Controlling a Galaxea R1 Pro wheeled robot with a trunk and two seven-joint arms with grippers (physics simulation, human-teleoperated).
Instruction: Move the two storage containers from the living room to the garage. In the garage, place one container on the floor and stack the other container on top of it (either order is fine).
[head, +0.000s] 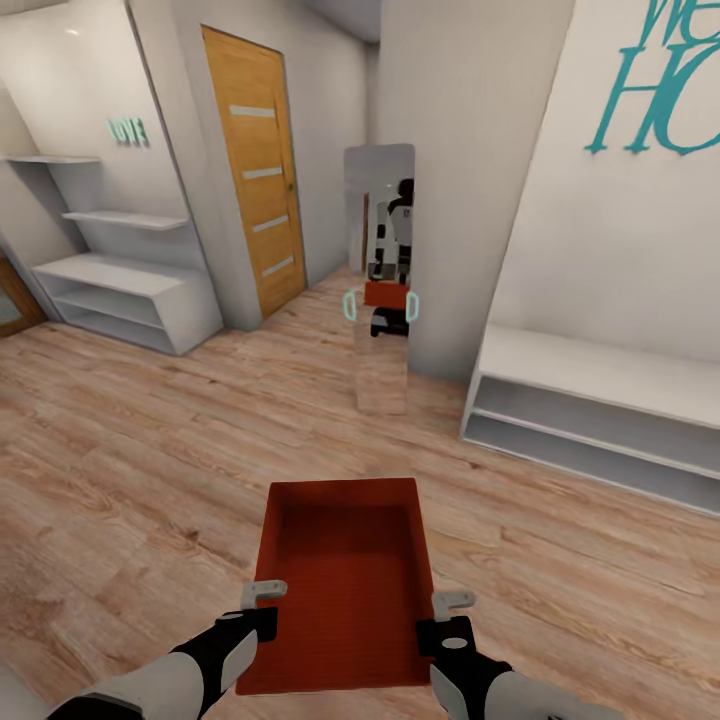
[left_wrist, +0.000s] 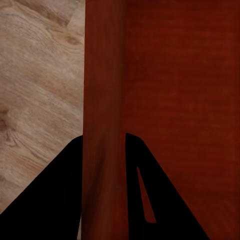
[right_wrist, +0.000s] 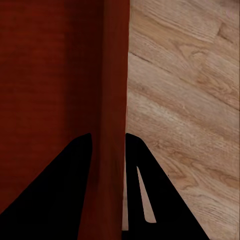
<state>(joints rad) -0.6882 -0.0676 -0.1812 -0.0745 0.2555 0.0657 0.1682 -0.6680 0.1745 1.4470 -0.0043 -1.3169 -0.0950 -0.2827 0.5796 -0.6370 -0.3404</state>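
While both grippers, left (head: 265, 598) and right (head: 452, 610), pinch its long walls, the container (head: 345, 590) points lengthwise away.

Right gripper (right_wrist: 107, 165) has its two black fingers (right_wrist: 60, 190) straddling the thin side wall of the orange-red bin (right_wrist: 55, 65), one finger inside the bin and the other outside, pinching that wall. You can see the faint streaking on the bin's bottom. Past the wall, under the bin, there's light wood-plank floor (right_wrist: 185, 100), with the grain and plank seams clearly visible.
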